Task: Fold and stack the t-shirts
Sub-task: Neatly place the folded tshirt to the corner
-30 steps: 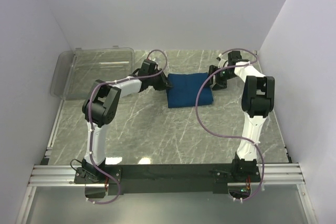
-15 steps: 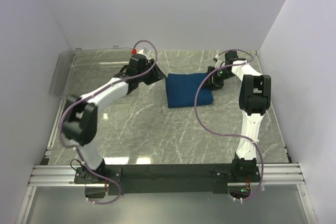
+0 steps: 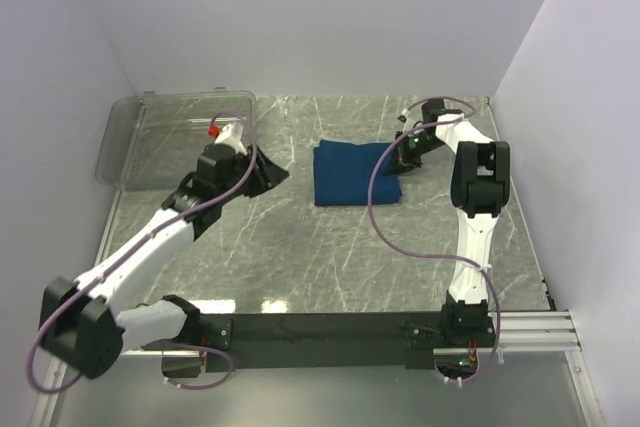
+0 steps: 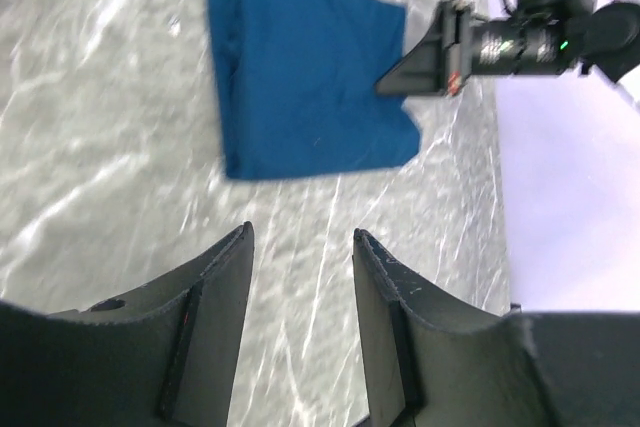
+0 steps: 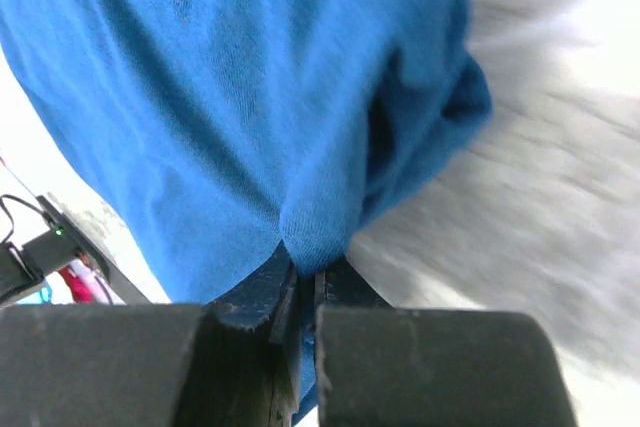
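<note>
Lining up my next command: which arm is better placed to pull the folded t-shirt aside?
Right. The right gripper is shut on an edge of the t-shirt, while the left gripper is open and apart from the cloth.

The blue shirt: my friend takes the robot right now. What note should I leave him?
Left claw: open, empty, left of the shirt.
Right claw: shut on the shirt's right edge.
Shirt: folded into a rectangle, flat on the table.
Done: folding looks finished.
To do: pull the shirt aside, then let go; no other shirt in view.
</note>
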